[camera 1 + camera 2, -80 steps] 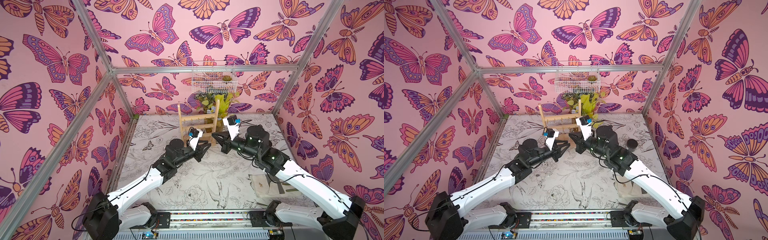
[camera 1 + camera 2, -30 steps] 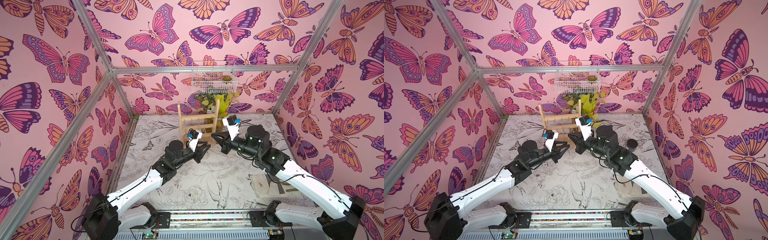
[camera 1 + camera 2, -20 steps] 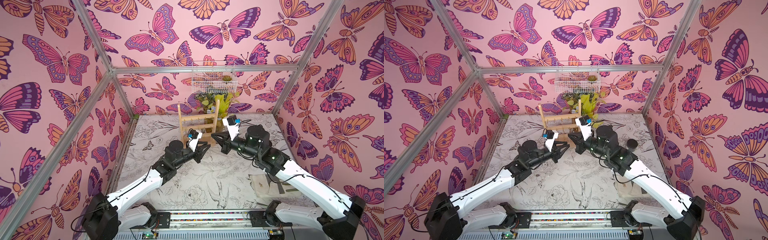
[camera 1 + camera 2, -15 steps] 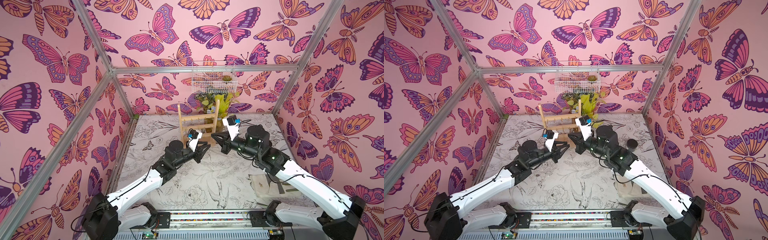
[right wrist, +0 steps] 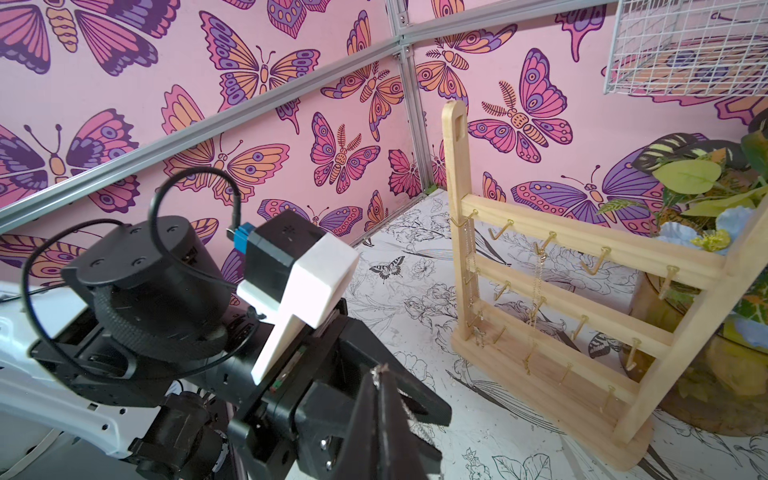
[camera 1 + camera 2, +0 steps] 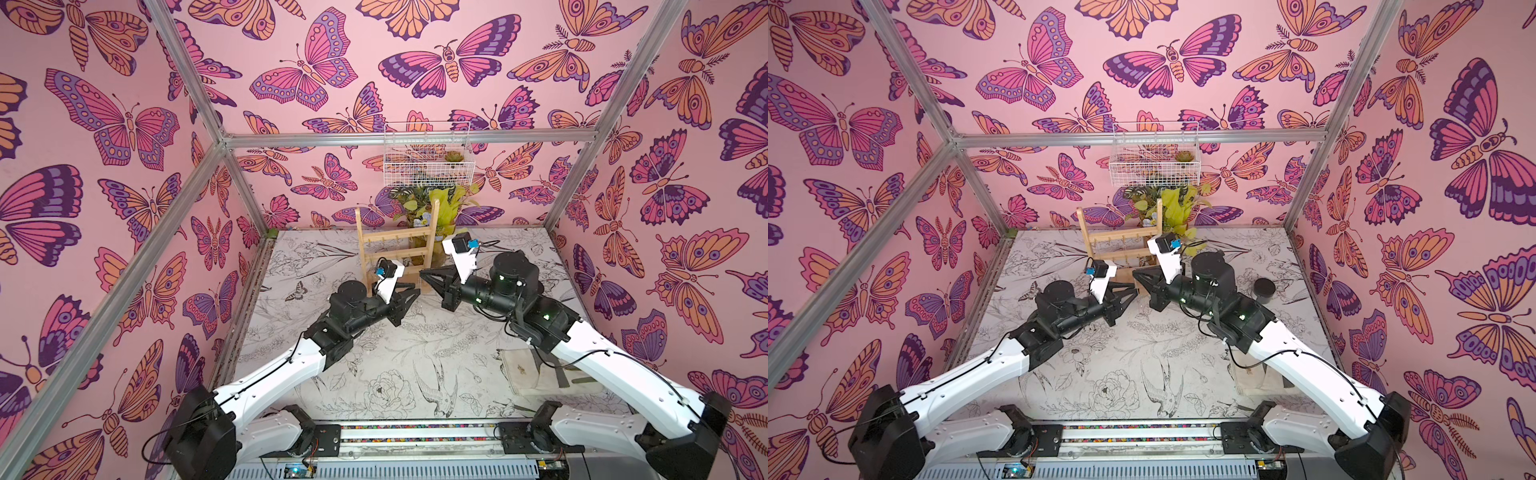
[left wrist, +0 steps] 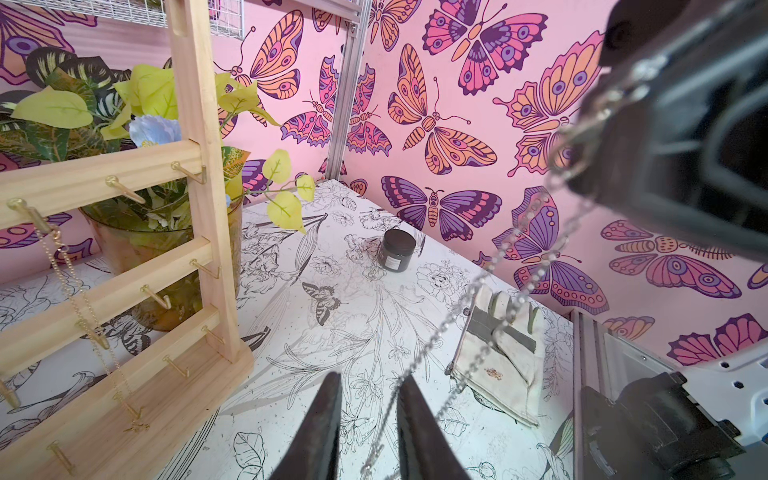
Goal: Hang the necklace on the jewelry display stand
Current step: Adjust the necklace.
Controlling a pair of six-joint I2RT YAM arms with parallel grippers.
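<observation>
fine beaded chain (image 7: 428,349); ladder-shaped wooden stand (image 7: 203,208)

The fine metal chain necklace (image 7: 496,257) is dangling in the air from the right pincer (image 5: 379,374). The light wooden ladder-like stand (image 5: 582,297) with gold hooks is standing upright on the counter (image 6: 374,365) nearby.

smooth pale wood stand (image 7: 199,208), shiny metal necklace (image 7: 434,343), rough cloth glove (image 7: 507,365)
</observation>
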